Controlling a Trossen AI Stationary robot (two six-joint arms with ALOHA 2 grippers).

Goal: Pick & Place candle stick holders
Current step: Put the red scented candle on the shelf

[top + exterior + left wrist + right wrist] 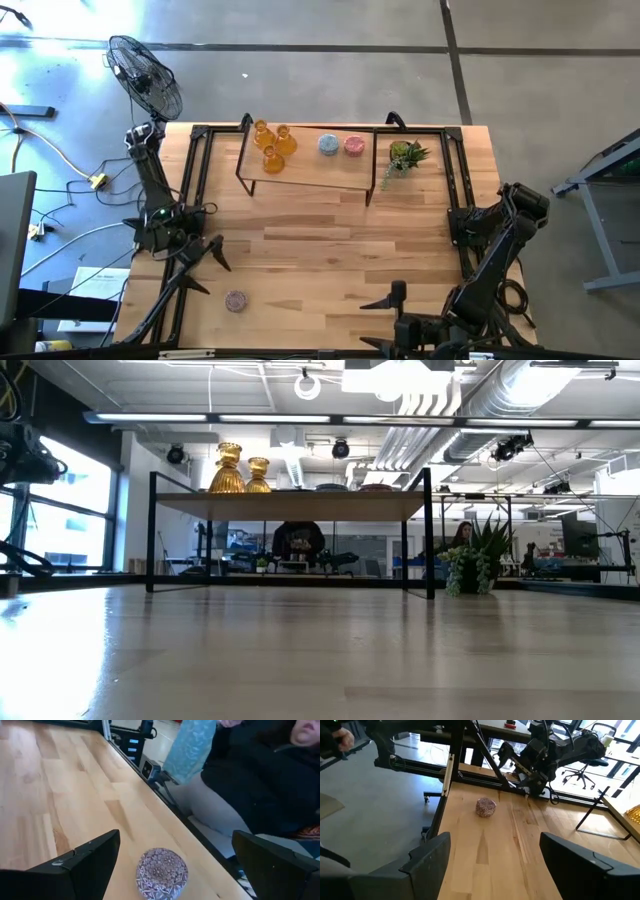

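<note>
High view first: the wooden table [330, 260] carries a low black-framed shelf [310, 163] along its far edge, and five candle stick holders are up on it. Three amber-orange bottle-like holders [273, 147] cluster at the shelf's left end, touching or nearly so. The blue-grey holder [328, 145] and the pink holder [354, 146] sit side by side toward the right end. Just off the shelf's right end stands a small green potted plant [405, 157].

And the sixth one, the mauve holder [235, 301], sits alone on the bare tabletop near the front left corner, well apart from the shelf.

Left gripper [207, 262] hangs beside it, a little farther from the front edge, fingers spread wide and gripping nothing. From the left wrist view the mauve holder [161, 874] lies between the two dark fingers [82, 865] but ahead of them, not touched. A seated person [260, 785] shows beyond the table edge.

Right gripper [385, 302] waits high at the front of the table, right of centre, jaws parted and empty, facing across the wood toward the mauve holder [486, 807].
</note>
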